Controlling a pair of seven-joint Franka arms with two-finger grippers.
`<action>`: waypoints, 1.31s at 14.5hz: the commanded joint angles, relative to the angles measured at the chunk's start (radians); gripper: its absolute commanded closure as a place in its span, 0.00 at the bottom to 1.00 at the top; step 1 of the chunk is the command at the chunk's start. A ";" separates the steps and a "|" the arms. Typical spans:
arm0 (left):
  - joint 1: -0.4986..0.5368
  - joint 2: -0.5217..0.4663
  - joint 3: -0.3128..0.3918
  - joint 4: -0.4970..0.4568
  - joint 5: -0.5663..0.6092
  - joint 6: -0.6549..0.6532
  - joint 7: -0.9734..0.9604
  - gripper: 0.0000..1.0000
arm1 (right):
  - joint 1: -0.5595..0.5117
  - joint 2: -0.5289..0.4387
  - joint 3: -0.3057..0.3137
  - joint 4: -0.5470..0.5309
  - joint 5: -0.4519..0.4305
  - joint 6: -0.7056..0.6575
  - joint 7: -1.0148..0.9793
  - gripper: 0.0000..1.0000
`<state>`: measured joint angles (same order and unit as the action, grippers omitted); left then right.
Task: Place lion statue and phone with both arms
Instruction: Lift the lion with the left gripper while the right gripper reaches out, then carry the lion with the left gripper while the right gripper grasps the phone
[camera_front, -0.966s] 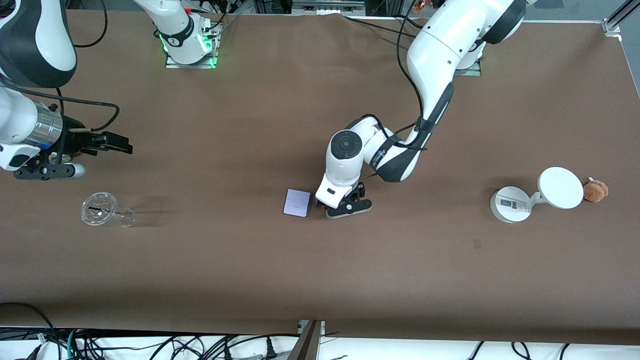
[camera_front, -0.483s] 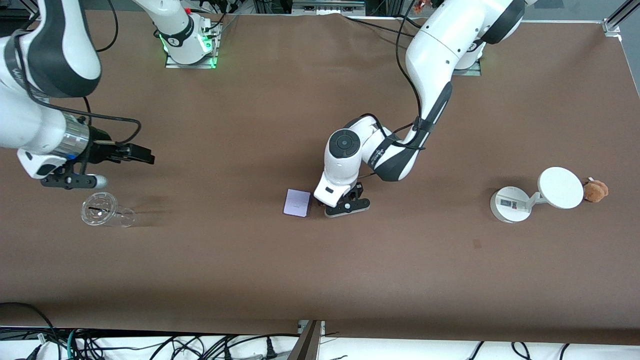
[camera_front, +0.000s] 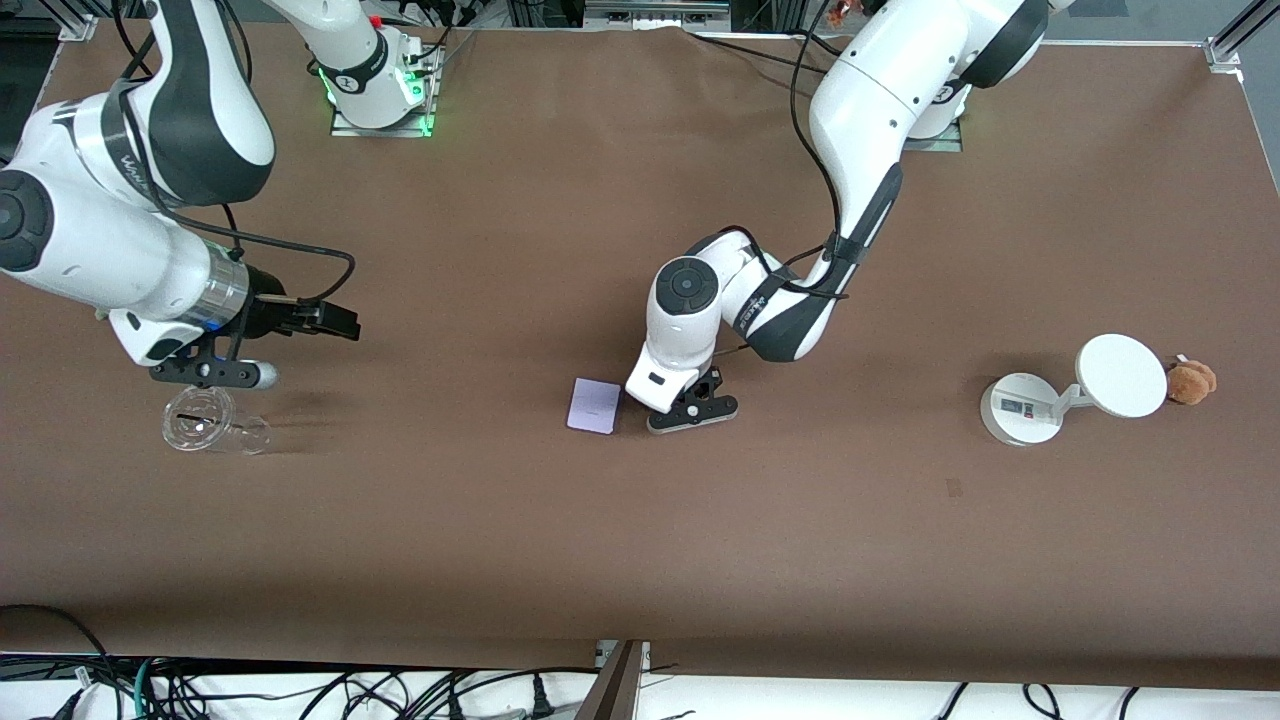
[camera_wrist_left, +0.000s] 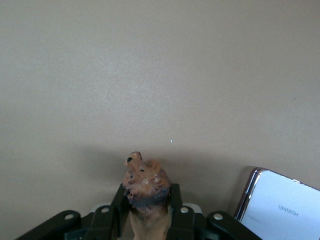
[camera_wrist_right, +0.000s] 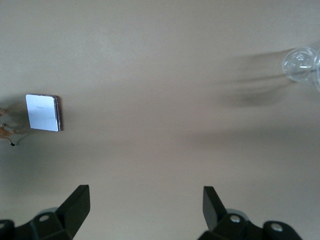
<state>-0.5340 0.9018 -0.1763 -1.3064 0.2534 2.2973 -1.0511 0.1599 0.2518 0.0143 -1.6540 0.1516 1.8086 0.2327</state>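
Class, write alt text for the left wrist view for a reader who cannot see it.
The left hand grips the lion statue between its fingers, head pointing up and away, over the brown table. The phone, pale and flat, lies on the table beside it.

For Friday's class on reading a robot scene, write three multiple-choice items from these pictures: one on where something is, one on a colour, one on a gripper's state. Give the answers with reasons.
1. Where does the phone lie?
A. On the table beside the left gripper
B. On the white stand
C. Inside the clear cup

2. What colour is the stand near the left arm's end of the table?
A. Black
B. White
C. Orange

3. What is the right gripper doing?
A. Shut on the phone
B. Shut on the cup
C. Open, holding nothing

Answers: 1 A, the front view shows it flat next to that gripper. 2 B, base and disc are both white. 3 C, its wrist view shows the fingers apart with only table between them.
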 joint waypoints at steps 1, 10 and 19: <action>0.017 -0.024 0.006 0.001 0.020 -0.022 0.000 1.00 | 0.020 0.015 0.000 0.016 0.000 0.018 0.045 0.00; 0.377 -0.320 -0.139 -0.348 0.018 -0.042 0.414 1.00 | 0.174 0.089 0.000 0.019 -0.001 0.159 0.252 0.00; 1.080 -0.402 -0.577 -0.613 0.027 -0.042 0.850 1.00 | 0.328 0.316 -0.002 0.081 -0.139 0.402 0.467 0.00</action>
<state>0.4557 0.5310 -0.6970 -1.8447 0.2561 2.2389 -0.2548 0.4728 0.5068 0.0180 -1.6420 0.0358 2.2041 0.6530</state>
